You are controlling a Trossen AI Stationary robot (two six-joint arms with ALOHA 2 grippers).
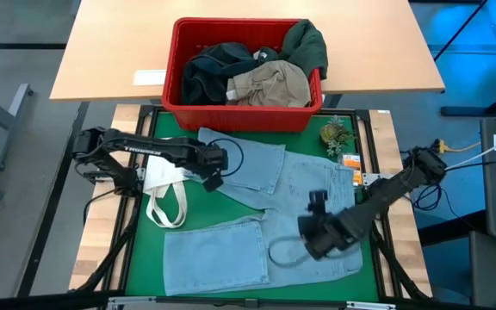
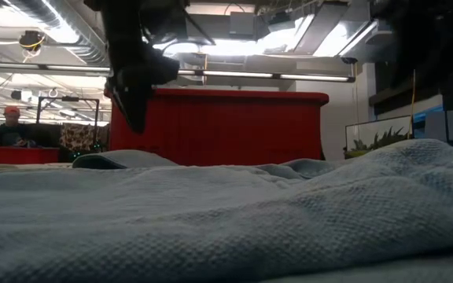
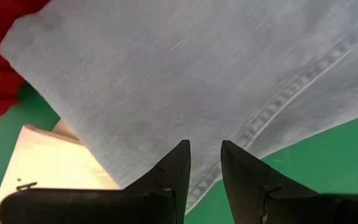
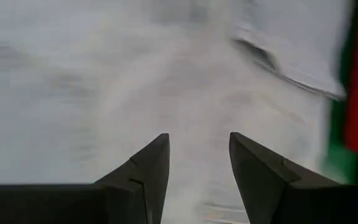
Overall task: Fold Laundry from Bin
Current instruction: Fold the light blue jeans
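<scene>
Jeans (image 1: 265, 215) lie spread on the green mat at frame centre, below the red bin (image 1: 244, 112) holding the remaining laundry; the fold looks already begun. Left gripper (image 1: 213, 176), jaws slightly parted and empty, hovers over the left leg hem; right gripper (image 1: 313, 232), jaws open and empty, over the lower right. Next move likely needs both to descend and pinch an edge; whether either touches cloth is unclear.

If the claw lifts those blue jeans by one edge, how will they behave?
The jeans would probably droop, not stay flat: they already lie rumpled with soft folds on the green mat. Being large denim, they likely drag, and a single-point pinch may lift only one layer.
</scene>
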